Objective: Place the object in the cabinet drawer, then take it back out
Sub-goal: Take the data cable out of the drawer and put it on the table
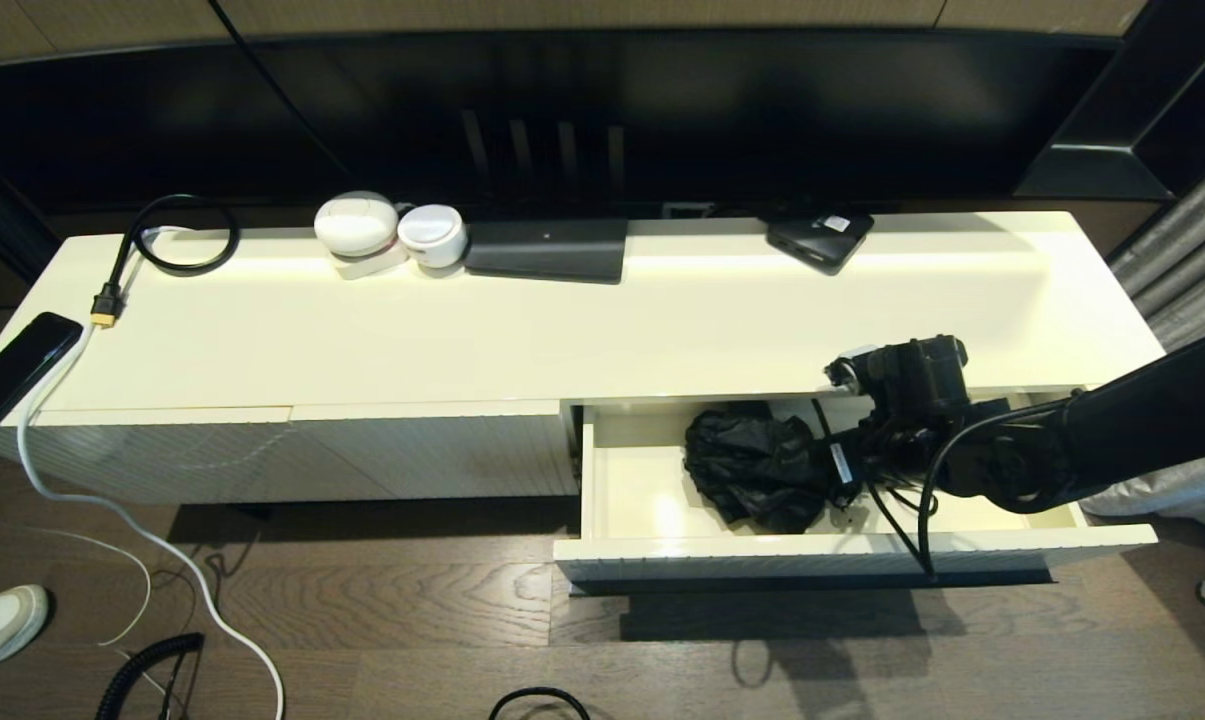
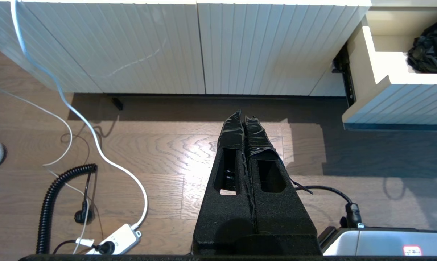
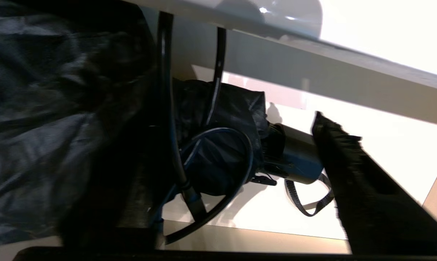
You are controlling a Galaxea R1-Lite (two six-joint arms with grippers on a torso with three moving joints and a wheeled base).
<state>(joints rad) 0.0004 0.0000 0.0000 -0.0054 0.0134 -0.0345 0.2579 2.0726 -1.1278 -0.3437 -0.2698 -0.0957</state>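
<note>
At lower right of the head view, our right gripper (image 1: 842,480) reaches into the cabinet drawer (image 1: 822,548), fingers spread around the folded black umbrella (image 1: 752,465); our left gripper (image 2: 244,119) hangs closed, parked.

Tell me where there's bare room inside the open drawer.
Inside the open cream-white cabinet drawer, the left stretch is bare, between its left wall and the crumpled black folding umbrella. The middle and right are crowded by the umbrella and the right end effector.
</note>
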